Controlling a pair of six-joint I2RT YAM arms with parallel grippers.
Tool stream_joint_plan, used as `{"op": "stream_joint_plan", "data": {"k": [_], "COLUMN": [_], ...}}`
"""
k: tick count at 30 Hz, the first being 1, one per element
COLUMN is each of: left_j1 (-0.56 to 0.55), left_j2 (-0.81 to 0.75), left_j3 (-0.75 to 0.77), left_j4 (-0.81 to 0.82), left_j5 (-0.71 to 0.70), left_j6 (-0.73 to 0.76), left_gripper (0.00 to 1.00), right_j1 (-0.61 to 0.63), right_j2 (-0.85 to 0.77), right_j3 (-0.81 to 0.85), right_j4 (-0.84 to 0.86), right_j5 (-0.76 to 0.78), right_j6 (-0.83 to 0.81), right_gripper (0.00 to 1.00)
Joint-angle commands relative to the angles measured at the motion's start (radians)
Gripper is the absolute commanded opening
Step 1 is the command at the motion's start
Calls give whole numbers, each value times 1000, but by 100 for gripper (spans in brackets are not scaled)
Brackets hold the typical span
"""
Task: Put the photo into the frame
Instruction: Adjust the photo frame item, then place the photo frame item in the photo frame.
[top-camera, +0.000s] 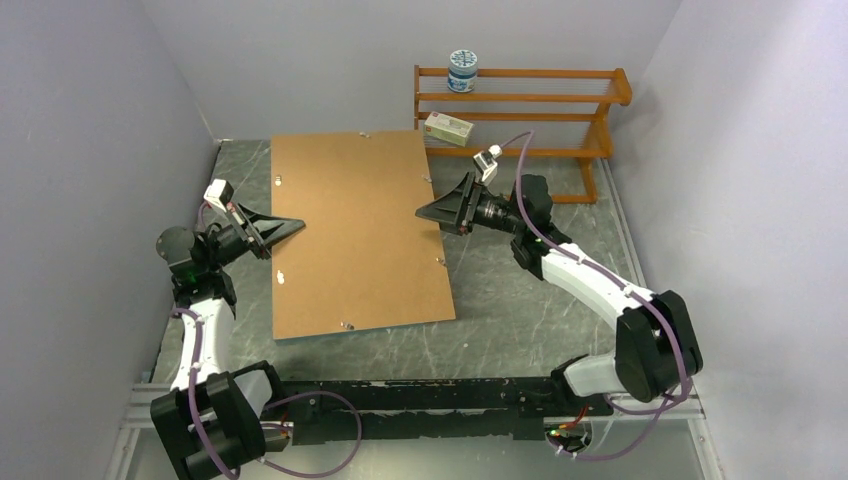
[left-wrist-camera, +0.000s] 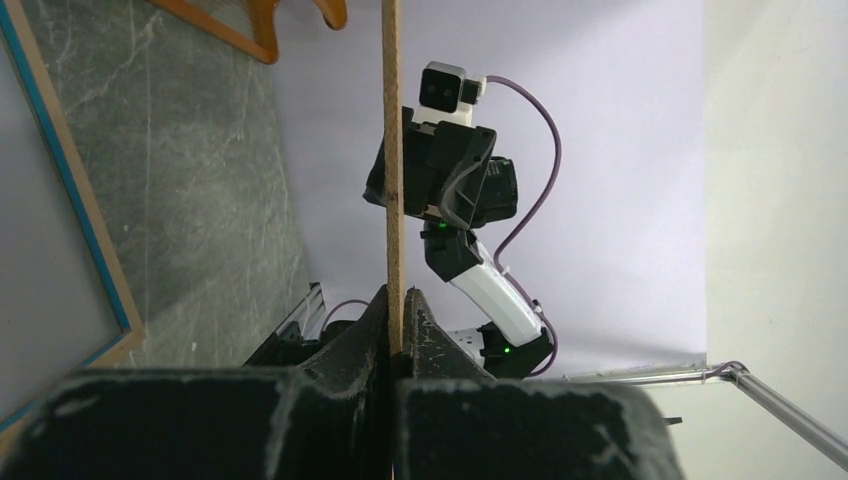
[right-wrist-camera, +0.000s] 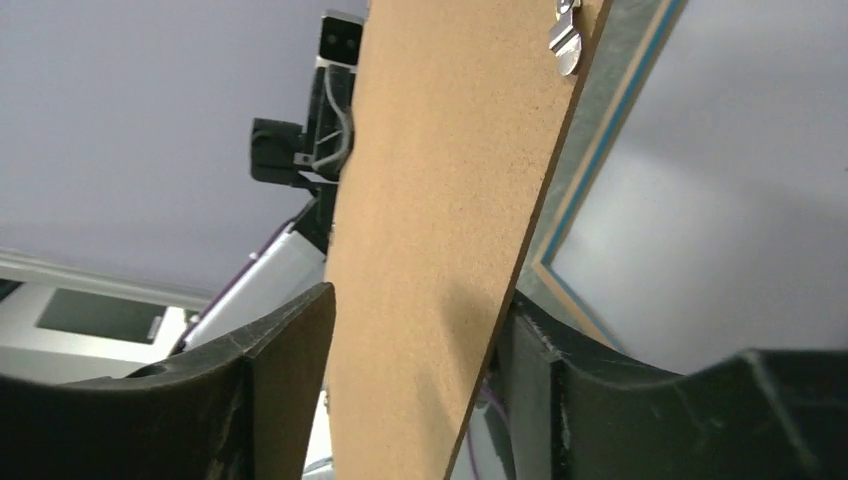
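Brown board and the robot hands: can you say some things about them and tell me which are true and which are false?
1. The left hand is shut on the left edge of the brown board. True.
2. The right hand is far from the board. False: its fingers sit either side of the board's right edge.
3. The wooden rack is empty. False: a jar and a small box sit on it.
4. The right wrist view shows the blue edge of the frame beyond the board. True.

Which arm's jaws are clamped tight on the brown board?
The left gripper: its jaws are shut on the brown board at its left edge. The right gripper only straddles the opposite edge, jaws apart.
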Motion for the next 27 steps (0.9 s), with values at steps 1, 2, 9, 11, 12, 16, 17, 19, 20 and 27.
{"op": "stream_joint_plan", "data": {"k": [1, 2, 9, 11, 12, 16, 17, 19, 20, 27], "left_j1": [-2, -2, -2, -2, -2, -2, -2, -2, -2, 1], "left_j2": [-24, -24, -20, -22, -25, -47, -50, -50, -45, -3], "left_j3": [25, 24, -1, -1, 2, 56, 82, 150, 184, 309], "left_j4": [30, 34, -12, -73, -114, -472, -582, -795, -884, -1149], "left_j5": [0, 0, -16, -16, -19, -64, -86, -148, -182, -366], "left_j6": [-11, -13, 59, 115, 152, 403, 489, 654, 726, 983], "left_gripper": [3, 2, 3, 6, 11, 37, 42, 52, 58, 78], "right_j1": [3, 5, 49, 60, 65, 72, 73, 73, 72, 73], "right_j2": [22, 25, 73, 92, 96, 102, 106, 114, 120, 190], "right_j3": [-21, -31, -106, -116, -122, -137, -139, -140, -142, -162], "right_j4": [200, 219, 466, 507, 523, 488, 480, 462, 445, 463], "right_j5": [-29, -22, 34, 42, 50, 80, 83, 87, 91, 109], "right_j6": [101, 116, 233, 243, 240, 203, 198, 191, 191, 250], "right_gripper": [57, 52, 17, 2, 0, 0, 0, 0, 0, 0]}}
